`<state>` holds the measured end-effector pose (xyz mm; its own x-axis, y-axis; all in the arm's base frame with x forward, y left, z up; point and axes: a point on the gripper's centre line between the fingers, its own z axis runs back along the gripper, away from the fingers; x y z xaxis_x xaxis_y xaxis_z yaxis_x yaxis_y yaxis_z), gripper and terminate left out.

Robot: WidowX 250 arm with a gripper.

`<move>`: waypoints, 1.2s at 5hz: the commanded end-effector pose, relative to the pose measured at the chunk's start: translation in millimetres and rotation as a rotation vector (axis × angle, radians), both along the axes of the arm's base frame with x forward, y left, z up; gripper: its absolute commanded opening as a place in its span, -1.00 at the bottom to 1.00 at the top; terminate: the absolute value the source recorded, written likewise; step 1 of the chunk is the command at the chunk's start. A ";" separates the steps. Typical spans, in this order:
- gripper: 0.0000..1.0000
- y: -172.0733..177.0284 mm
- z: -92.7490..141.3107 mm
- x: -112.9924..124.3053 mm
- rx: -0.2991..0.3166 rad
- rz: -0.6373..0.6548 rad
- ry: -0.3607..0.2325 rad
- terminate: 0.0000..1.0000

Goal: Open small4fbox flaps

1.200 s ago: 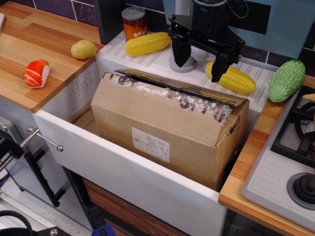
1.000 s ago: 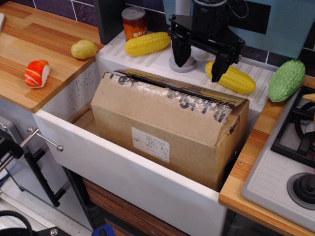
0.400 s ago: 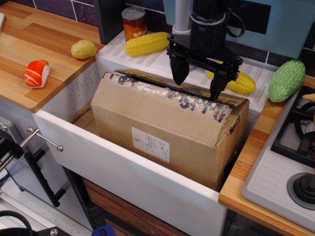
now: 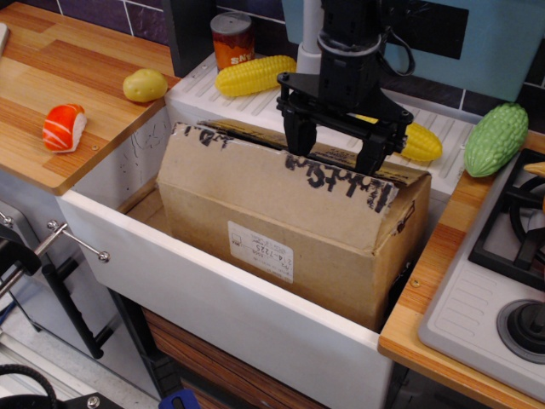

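observation.image view: the box [image 4: 285, 234] sits in the white sink [image 4: 213, 294] set into the surface, label side toward the camera; the flaps [image 4: 289, 183] lie folded down, the near long one sloping to the front, so the step in hand looks like the approach to the centre seam, the near flap only just starting to lift; the tool [image 4: 334, 160] hangs directly over the seam, right of the box's middle, fingers [image 4: 298, 141] spread wide and pointing down, holding nothing; the left tip appears to reach the seam line between the two long flaps, but whether it touches the cardboard cannot be told from this angle; the right tip is just above the marker writing. Judgement: next move calls for getting a tip under the near flap's free edge and lifting it outward; tape along that edge may resist. Corn [image 4: 254, 75] behind the box is apart from the tool.
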<state>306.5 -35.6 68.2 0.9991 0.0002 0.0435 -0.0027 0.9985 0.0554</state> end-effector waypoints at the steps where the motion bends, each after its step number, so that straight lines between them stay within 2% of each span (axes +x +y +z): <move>1: 1.00 -8.7 33.3 -17.1 0.012 0.031 -0.015 -1.00; 3: 1.00 -20.3 30.7 -49.0 0.034 0.096 -0.009 -1.00; 5: 1.00 -32.6 4.8 -77.0 -0.022 0.158 -0.049 -1.00; 6: 1.00 -36.0 -11.9 -80.8 -0.027 0.174 -0.071 -1.00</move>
